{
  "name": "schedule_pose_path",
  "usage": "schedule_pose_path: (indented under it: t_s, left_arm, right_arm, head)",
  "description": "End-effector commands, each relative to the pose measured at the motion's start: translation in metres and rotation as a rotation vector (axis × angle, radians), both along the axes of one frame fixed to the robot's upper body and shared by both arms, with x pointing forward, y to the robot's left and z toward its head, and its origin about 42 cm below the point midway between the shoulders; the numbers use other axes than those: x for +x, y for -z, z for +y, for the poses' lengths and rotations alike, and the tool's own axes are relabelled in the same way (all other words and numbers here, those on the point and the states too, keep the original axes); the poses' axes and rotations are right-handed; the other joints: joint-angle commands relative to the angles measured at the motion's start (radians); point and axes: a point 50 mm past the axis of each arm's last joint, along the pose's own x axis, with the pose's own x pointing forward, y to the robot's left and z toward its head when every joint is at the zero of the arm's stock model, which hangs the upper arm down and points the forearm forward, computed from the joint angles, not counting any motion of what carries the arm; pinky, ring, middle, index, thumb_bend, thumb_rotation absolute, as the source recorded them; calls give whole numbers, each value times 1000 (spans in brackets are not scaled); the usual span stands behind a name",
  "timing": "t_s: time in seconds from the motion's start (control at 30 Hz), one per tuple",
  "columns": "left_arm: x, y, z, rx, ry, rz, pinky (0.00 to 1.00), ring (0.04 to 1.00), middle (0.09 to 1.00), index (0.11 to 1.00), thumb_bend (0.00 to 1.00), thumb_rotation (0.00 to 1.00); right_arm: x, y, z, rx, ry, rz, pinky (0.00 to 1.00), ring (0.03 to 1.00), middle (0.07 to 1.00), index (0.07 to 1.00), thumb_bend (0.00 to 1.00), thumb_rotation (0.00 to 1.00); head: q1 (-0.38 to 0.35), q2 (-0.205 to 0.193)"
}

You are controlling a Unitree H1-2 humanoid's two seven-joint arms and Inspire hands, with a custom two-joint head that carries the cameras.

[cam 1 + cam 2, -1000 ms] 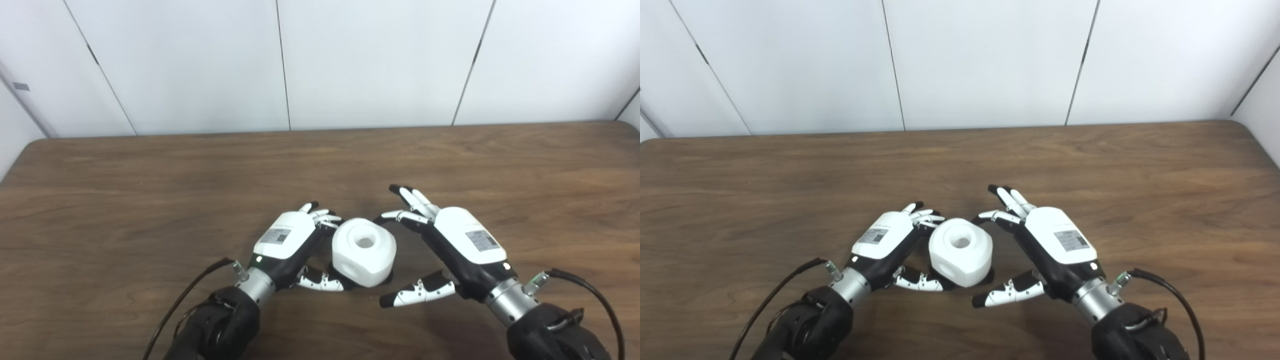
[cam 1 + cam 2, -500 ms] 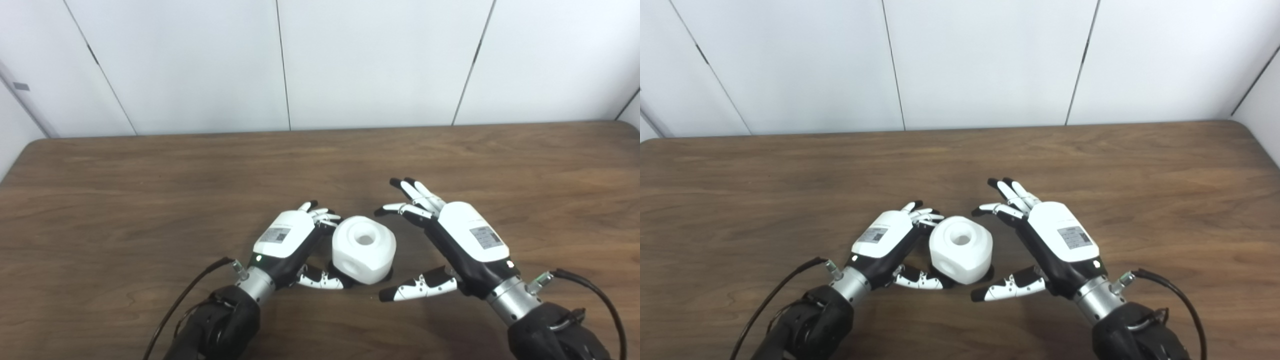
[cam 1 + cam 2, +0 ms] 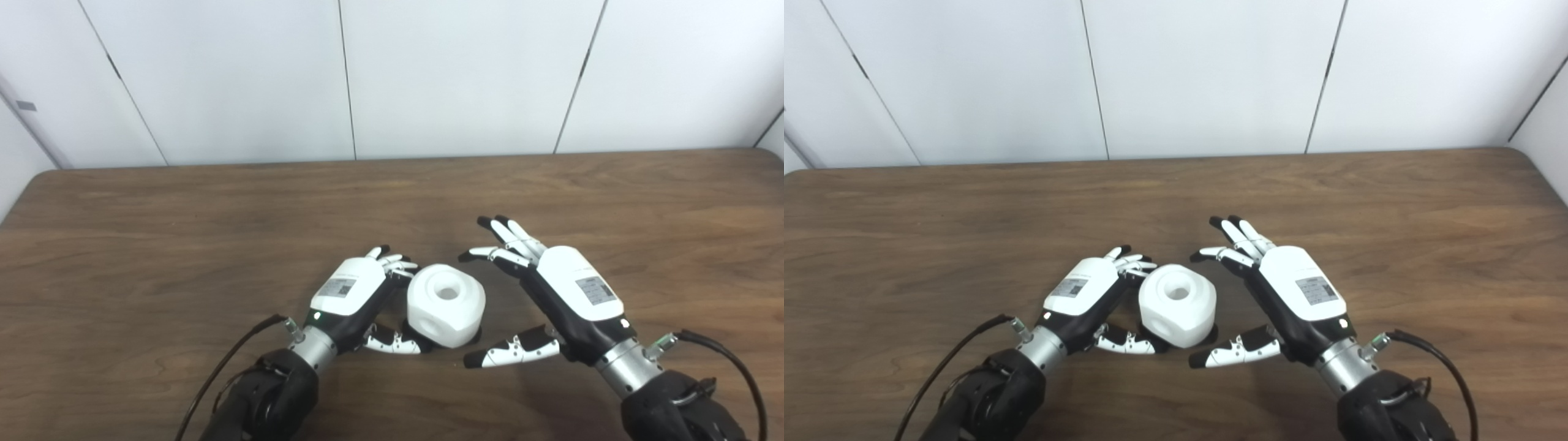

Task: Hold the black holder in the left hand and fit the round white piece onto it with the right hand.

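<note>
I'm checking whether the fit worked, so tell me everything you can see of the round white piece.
The round white piece is a chunky, matte, plastic-looking block with rounded, faceted sides, a round hole in its top face and a shallower round dimple on the front side. It sits upright near the table's front edge, with a sliver of black showing beneath it. The left hand holds the black holder under it, fingertips at its left side. The right hand is open, clear of it.

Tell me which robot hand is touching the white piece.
The left robot hand: its fingers hold the black holder under the round white piece. The right robot hand is open, apart from it.
</note>
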Motion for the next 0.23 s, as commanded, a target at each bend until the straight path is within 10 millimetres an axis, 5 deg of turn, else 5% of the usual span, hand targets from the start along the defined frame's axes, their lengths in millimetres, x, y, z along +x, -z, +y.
schedule_pose_path:
  t_s: [0.0,0.2]
  left_arm:
    - [8,-10,1,-7,2,-49,1000,899,821,481,517,51]
    - [7,-11,1,-4,2,-47,1000,900,823,481,517,52]
  right_arm:
    - [2,-10,0,15,-17,-65,923,1000,978,783,943,474]
    - [3,-11,0,18,-20,-66,919,1000,980,781,940,460]
  head:
    - [1,1]
    - [1,1]
